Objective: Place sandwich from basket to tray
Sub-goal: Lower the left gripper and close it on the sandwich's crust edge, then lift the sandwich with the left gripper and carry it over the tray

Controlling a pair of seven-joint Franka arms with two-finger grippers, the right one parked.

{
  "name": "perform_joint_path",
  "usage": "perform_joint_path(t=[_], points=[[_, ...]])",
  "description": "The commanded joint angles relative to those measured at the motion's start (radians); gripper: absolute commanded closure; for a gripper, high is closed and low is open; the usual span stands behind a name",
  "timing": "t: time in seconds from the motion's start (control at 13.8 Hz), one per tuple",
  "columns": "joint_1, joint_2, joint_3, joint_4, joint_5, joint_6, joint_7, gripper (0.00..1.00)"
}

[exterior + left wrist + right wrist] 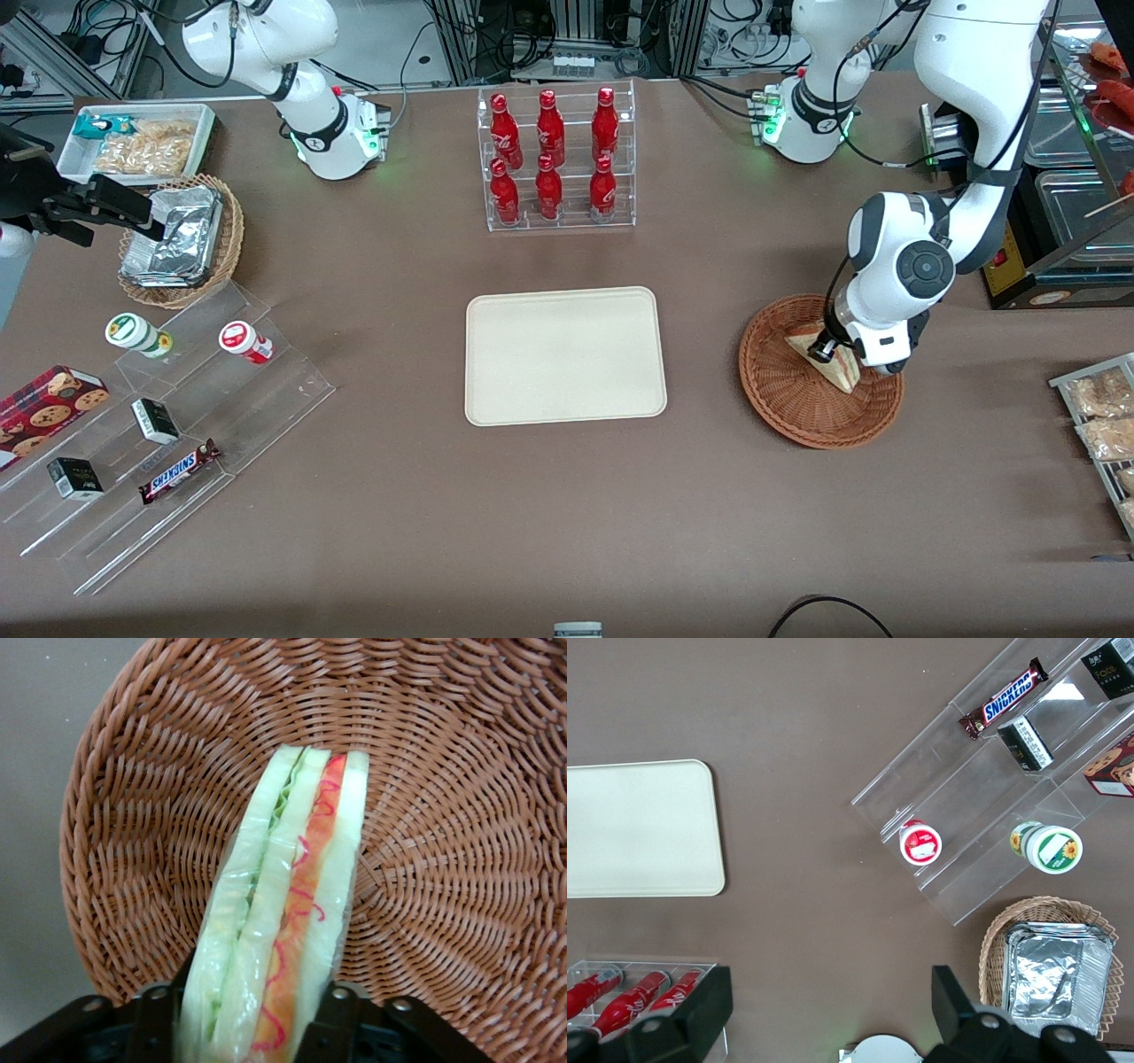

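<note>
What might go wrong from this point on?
The left gripper clamps only one end of the plastic-wrapped triangular sandwich, so the film may slip as it lifts. It sits low inside the reddish-brown wicker basket; its rim may snag it before the cream rectangular tray.

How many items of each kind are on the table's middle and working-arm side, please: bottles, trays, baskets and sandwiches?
Red bottles in the clear rack: 6
Tray: 1
Basket: 1
Sandwich, in the basket, between the gripper fingers: 1
Total: 9
</note>
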State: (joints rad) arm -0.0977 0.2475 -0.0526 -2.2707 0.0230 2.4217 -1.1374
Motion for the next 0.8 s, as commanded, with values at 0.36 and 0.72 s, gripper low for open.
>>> perform_joint_path(t=[0.36,0.72], points=[[-0.033,-0.016,-0.013,0.205,0.015,-0.327,0.202,0.97],[-0.125,0.061,-0.016,0.402,0.014,-0.532,0.479,0.97]])
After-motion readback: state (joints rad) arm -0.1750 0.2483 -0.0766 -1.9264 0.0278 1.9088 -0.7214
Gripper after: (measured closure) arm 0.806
